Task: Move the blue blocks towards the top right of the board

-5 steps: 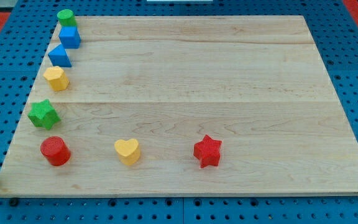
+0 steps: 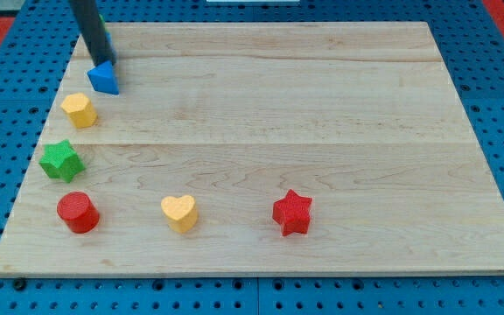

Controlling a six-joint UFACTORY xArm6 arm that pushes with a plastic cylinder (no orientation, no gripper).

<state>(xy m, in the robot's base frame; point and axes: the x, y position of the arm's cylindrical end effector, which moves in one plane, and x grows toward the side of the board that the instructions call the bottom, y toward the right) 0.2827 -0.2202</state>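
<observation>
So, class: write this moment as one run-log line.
tip: my tip at top left, touching blue triangular block | blue cube: mostly hidden behind rod | other blocks: untouched | goal: top right not reached

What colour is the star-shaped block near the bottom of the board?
Red: the star block, shown clearly in the camera view.

The rod point(image 2: 90, 31) runs off the top edge and hides most of a blue block point(image 2: 110, 40) and green block point(image 2: 100, 17) at its 3 o'clock side; their shapes cannot be told.

One high, oblique view takes in the whole board point(image 2: 261, 131).
</observation>
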